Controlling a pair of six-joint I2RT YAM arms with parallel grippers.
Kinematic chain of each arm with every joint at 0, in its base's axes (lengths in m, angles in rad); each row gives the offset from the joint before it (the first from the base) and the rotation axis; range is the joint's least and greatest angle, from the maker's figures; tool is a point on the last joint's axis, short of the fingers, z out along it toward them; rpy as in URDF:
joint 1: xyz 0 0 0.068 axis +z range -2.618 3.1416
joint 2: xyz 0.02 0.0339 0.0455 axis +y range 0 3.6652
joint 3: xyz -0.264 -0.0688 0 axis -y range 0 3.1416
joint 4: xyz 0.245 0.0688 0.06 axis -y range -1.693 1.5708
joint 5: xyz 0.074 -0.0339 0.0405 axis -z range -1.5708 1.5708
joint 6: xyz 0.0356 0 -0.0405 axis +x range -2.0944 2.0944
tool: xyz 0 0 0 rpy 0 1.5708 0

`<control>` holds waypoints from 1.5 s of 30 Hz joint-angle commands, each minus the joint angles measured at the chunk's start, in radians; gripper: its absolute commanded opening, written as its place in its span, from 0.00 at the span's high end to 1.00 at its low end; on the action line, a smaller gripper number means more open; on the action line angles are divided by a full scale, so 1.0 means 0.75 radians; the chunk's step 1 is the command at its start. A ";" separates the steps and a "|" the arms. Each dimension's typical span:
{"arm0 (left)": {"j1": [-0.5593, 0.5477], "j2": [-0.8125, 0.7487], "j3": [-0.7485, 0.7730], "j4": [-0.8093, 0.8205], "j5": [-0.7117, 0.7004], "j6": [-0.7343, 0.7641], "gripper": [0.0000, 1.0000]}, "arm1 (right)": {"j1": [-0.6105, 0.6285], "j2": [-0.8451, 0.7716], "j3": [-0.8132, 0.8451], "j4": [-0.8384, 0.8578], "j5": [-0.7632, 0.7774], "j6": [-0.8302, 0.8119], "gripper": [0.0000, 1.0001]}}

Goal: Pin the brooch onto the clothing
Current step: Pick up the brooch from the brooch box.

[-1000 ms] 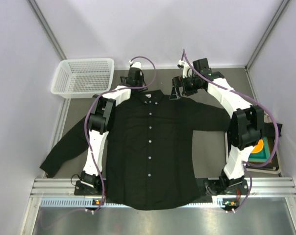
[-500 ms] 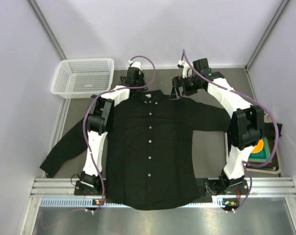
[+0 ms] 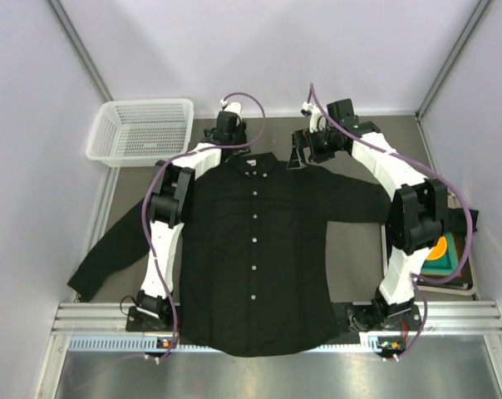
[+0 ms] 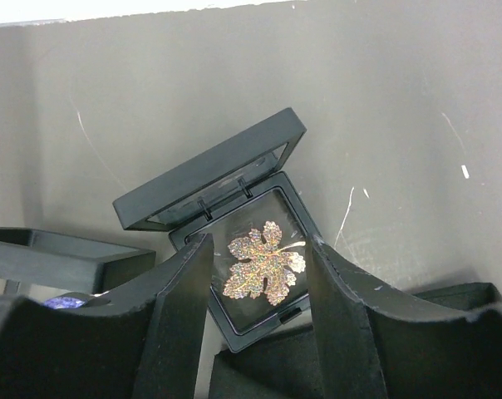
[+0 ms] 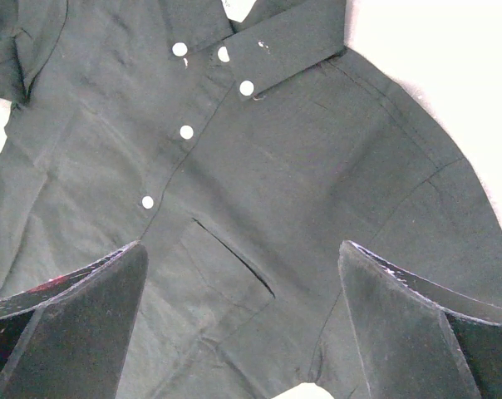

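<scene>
In the top view, the black shirt (image 3: 255, 249) is seen spread flat in the middle of the frame, collar toward the top and the button row running down its centre. The left gripper (image 3: 228, 125) is held just above the collar, upper centre. Compared with a second earlier it has hardly moved. The right gripper (image 3: 299, 154) is poised over the shoulder at the upper right, unchanged. A white basket (image 3: 143, 131) is left at the upper left.

In the left wrist view, the brooch (image 4: 263, 262), a gold leaf, is found lying in an open black box (image 4: 209, 179) with its lid tipped up, at the centre of the frame. The left gripper (image 4: 258, 245) has just been opened from nearly closed. Its fingers (image 4: 180, 316) are now parted on either side of the box, and nothing is held between them. Whether the box is touched cannot be told.

In the right wrist view, the right gripper (image 5: 241, 249) is spread wide and empty above the shirt's chest. The collar (image 5: 292, 37) is shown at the top and the pocket slit (image 5: 234, 266) at lower centre.

The fresh opening is judged to be preparation for lifting the brooch from its box. No pinning has been started, and the task is judged to be at an early stage.
</scene>
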 commanded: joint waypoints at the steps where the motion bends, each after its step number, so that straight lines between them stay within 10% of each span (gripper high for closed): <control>1: 0.004 0.033 0.052 0.010 -0.005 0.020 0.47 | 0.012 -0.009 0.065 0.002 -0.021 0.009 0.04; 18: 0.004 0.059 0.056 -0.070 0.024 0.002 0.37 | 0.012 0.002 0.075 -0.002 -0.017 0.009 0.04; 45: -0.004 0.080 0.111 -0.139 -0.007 0.047 0.53 | 0.012 -0.004 0.081 -0.008 -0.013 0.009 0.04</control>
